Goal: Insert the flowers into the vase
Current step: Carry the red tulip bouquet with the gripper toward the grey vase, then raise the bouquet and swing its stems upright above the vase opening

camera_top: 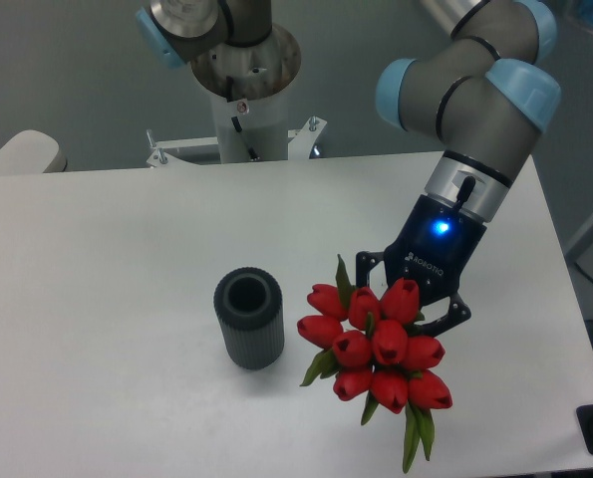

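While claw grips flowers, vase gapes.

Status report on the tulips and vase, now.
Gripper shut on the flowers, held beside the vase. Vase upright on the table, mouth open, empty. Nothing between them.

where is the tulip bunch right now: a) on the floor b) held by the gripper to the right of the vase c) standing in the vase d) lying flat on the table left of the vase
b: the red tulip bunch sits at the gripper, beside and right of the dark grey vase, whose opening shows nothing in it.
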